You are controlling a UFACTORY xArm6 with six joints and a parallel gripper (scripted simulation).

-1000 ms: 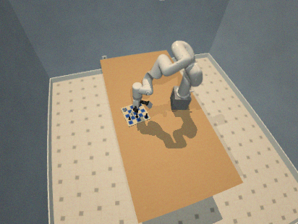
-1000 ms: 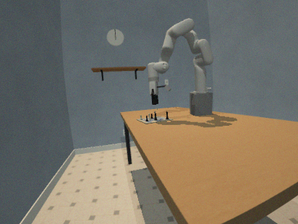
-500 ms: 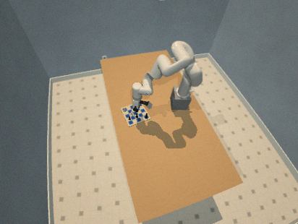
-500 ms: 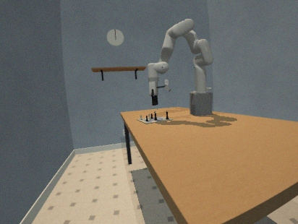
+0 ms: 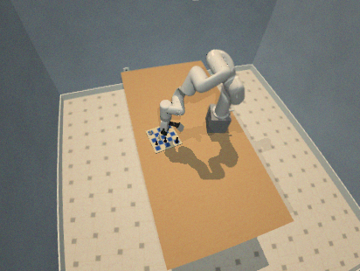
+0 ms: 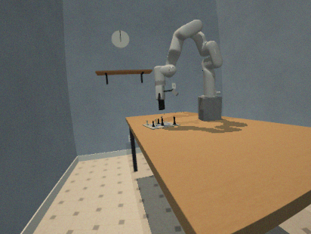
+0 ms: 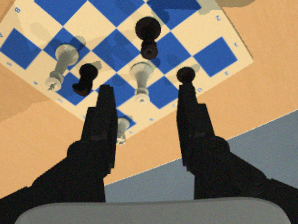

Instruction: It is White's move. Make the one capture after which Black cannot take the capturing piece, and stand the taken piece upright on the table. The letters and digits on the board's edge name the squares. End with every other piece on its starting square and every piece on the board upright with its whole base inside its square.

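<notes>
A small blue-and-cream chessboard (image 7: 127,36) lies near the table's edge; it also shows in the top view (image 5: 163,140) and the exterior view (image 6: 161,124). On it stand a tall black piece (image 7: 148,35), a black pawn (image 7: 84,78), another black pawn (image 7: 186,75), a tall white piece (image 7: 63,62), a white piece (image 7: 140,79) and a white rook (image 7: 121,125), partly hidden by my left finger. My gripper (image 7: 146,101) (image 6: 161,106) hangs well above the board, half open and empty. In the wrist view the white piece shows between its fingertips, far below them.
The arm's grey pedestal (image 5: 217,120) stands on the table behind the board. The table's edge and the floor lie just beyond the board's near side (image 7: 166,176). A wall shelf (image 6: 124,72) and a clock (image 6: 120,38) are on the far wall.
</notes>
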